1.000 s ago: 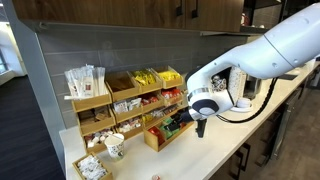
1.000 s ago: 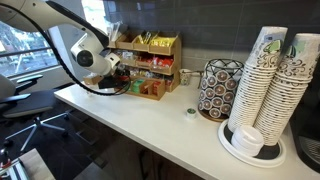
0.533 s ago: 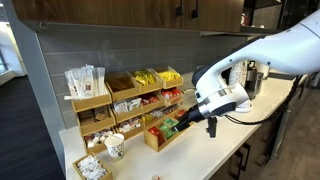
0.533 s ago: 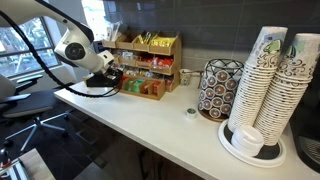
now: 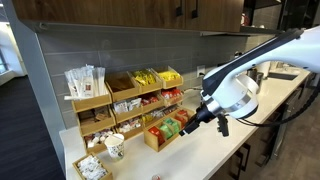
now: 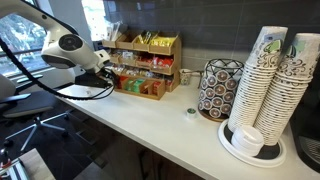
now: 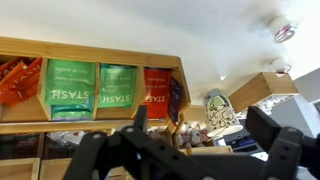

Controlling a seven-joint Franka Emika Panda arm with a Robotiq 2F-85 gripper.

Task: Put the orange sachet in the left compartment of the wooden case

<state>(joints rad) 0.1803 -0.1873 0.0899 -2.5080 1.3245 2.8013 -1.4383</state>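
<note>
The low wooden case (image 5: 160, 138) stands on the white counter in front of the shelf unit; it also shows in an exterior view (image 6: 148, 88). In the wrist view the wooden case (image 7: 90, 125) holds upright sachets: orange ones (image 7: 18, 78) in the leftmost compartment, green ones (image 7: 70, 88), a red-orange one (image 7: 156, 90) and a dark blue one at the right end. My gripper (image 5: 216, 122) hangs to the right of the case, apart from it. In the wrist view my gripper (image 7: 200, 135) is open and empty. It also shows in an exterior view (image 6: 104, 64).
A tiered wooden shelf (image 5: 130, 95) of snacks and sachets stands behind the case. A patterned paper cup (image 5: 115, 147) and a tray of creamers (image 5: 90, 167) sit beside it. A patterned holder (image 6: 217, 90) and stacked paper cups (image 6: 270, 85) stand further along the counter.
My arm has pulled back from the wooden case along the counter. The gripper that was over the case now hangs open beside it.
</note>
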